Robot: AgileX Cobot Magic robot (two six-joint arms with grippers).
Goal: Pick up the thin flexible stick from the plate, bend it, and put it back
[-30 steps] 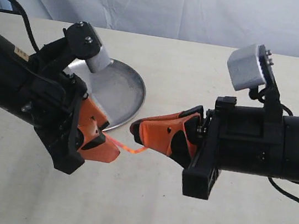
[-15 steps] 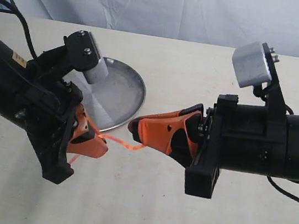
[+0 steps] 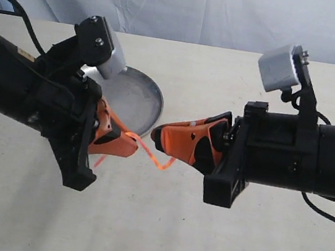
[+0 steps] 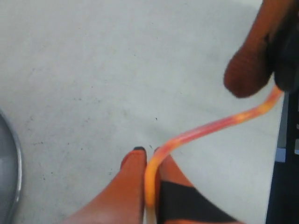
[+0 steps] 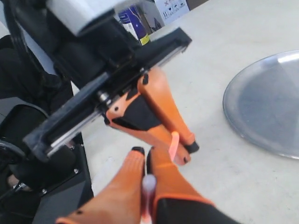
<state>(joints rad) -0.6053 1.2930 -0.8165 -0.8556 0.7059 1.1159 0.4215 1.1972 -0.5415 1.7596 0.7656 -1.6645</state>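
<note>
The thin flexible stick (image 3: 150, 154), orange-pink, hangs in a sagging kinked curve above the table between my two grippers. My left gripper (image 3: 132, 145) is shut on it partway along, with a tail sticking out below the fingers; in the left wrist view the stick (image 4: 150, 186) runs between the orange fingers and arcs away. The right gripper (image 3: 155, 135) is shut on one end, and the whitish tip (image 5: 148, 184) shows between its fingers. The two grippers' tips are nearly touching. Behind them the plate (image 3: 137, 99), a shiny silver dish, lies with nothing on it.
A pale tabletop (image 3: 158, 236) stretches under both arms. A light cloth backdrop (image 3: 202, 12) closes off the far edge. In the right wrist view the plate's rim (image 5: 233, 121) lies beside the left gripper (image 5: 187, 144).
The left gripper has risen and moved right, toward the right gripper. The stick between them has gone from a shallow bow to a sharper, kinked curve.
</note>
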